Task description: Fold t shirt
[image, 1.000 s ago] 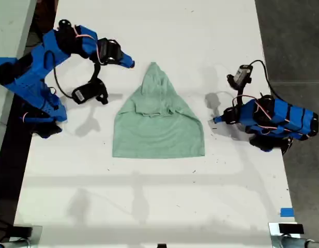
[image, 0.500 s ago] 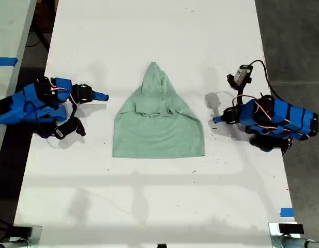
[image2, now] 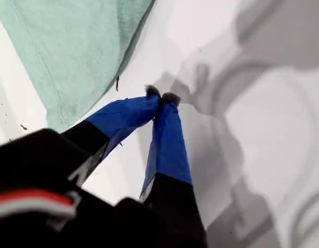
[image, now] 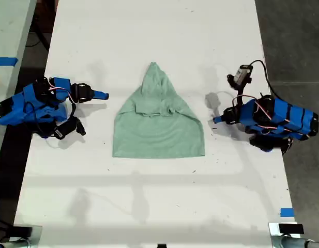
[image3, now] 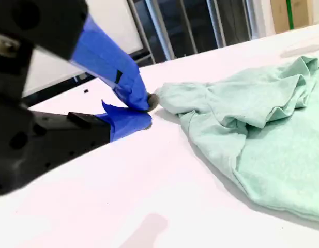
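The t shirt [image: 158,129] is laid flat near the middle of the white table [image: 149,206]; its upper part is seen drawn in to a narrow point toward the exterior view's top, with the shoulders turned inward, and its straight hem lies toward the exterior view's bottom. My first gripper [image: 215,120] is held low at the exterior view's right, just beside the shirt's side edge but apart from it; in the first wrist view its blue jaws are pressed tip to tip with nothing between them, and a hem corner is seen close by. My second gripper [image: 103,95] is held low at the exterior view's left, near the shirt's slanting edge and clear of the cloth; in the second wrist view its jaws appear closed and empty.

The fold is judged to be partly made; a further fold, hem toward point or point toward hem, is probably what remains. For that to be done well, both jaws would have to be opened before the cloth is reached; the two hem corners, or the two ends of one edge, should be pinched through all layers so that the inward folds are not pulled open. The lift should be kept low and level on both sides; the cloth is soft and wrinkled, so an uneven pull is likely to skew the crease.
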Action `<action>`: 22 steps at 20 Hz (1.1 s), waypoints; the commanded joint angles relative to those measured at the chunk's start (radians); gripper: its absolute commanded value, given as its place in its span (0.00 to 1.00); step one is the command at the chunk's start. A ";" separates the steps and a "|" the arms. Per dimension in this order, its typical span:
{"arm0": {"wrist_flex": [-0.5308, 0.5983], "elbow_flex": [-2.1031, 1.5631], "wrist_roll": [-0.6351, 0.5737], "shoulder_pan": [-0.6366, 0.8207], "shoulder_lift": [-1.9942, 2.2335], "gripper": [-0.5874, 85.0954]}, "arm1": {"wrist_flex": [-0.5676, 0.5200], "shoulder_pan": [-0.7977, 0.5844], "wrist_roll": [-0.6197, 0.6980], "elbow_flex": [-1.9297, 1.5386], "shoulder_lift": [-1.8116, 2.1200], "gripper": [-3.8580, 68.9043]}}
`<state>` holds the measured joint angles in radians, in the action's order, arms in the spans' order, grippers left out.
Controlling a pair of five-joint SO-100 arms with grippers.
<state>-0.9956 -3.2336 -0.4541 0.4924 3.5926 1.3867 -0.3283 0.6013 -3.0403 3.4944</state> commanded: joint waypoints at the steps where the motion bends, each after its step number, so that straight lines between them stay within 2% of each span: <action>1: 0.012 -0.017 0.014 -0.005 0.006 0.00 | -0.005 0.000 -0.008 -0.043 0.009 0.07; 22: 0.020 -0.017 -0.003 -0.017 0.006 0.00 | -0.005 0.005 -0.023 -0.043 0.009 0.07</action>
<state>-0.9940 -3.2336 -0.4541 0.4924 3.5926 1.3867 -0.3283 0.5921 -3.0403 3.4944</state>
